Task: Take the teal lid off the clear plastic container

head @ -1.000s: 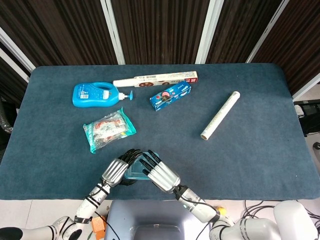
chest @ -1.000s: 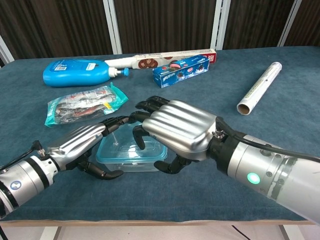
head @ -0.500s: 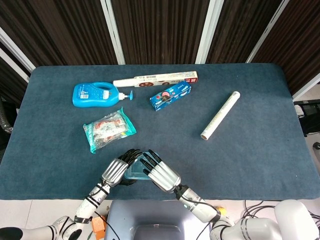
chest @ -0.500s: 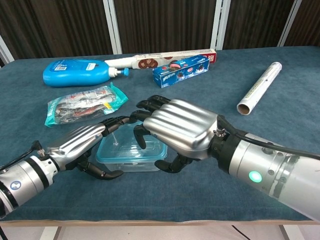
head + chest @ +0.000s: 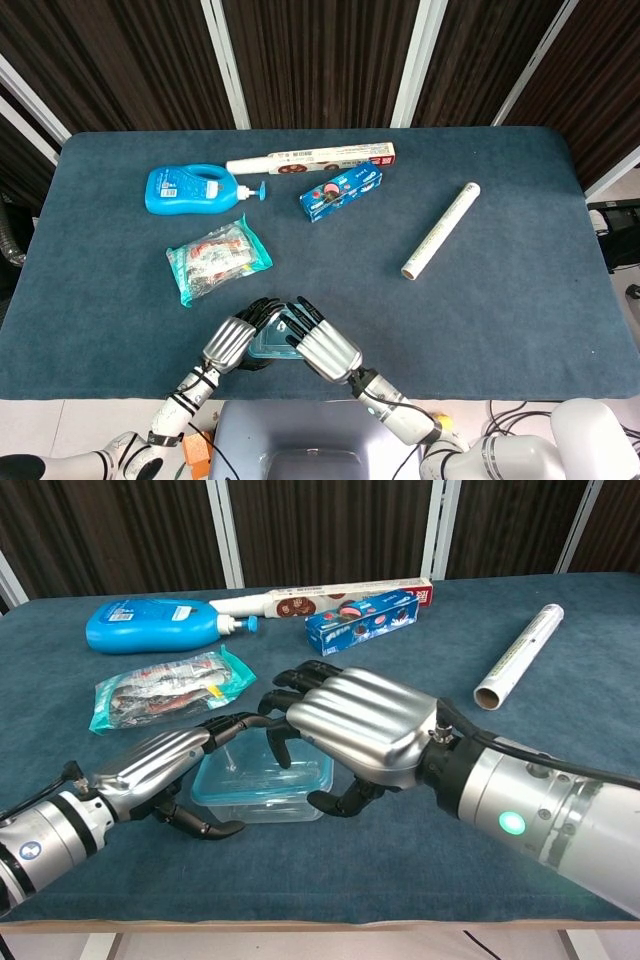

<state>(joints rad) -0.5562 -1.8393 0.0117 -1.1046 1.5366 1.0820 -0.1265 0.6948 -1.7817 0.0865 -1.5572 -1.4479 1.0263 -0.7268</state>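
The clear plastic container (image 5: 228,802) with its teal lid (image 5: 262,777) sits near the table's front edge, also seen from the head view as the container (image 5: 268,344). My left hand (image 5: 165,765) (image 5: 232,340) grips it from the left, fingers over the far rim and thumb on the near side. My right hand (image 5: 360,730) (image 5: 325,348) lies over the lid from the right, with fingers curled on its far edge and thumb hooked at the near right corner. The lid's far right part is hidden under that hand.
Behind the hands lie a snack packet (image 5: 215,260), a blue bottle (image 5: 190,188), a long white box (image 5: 310,158) and a blue biscuit box (image 5: 340,193). A paper roll (image 5: 440,230) lies to the right. The table's front edge (image 5: 320,920) is close below the container.
My right hand has shifted slightly left and up over the lid, its fingers lifting a little. The left hand and the container have hardly moved.
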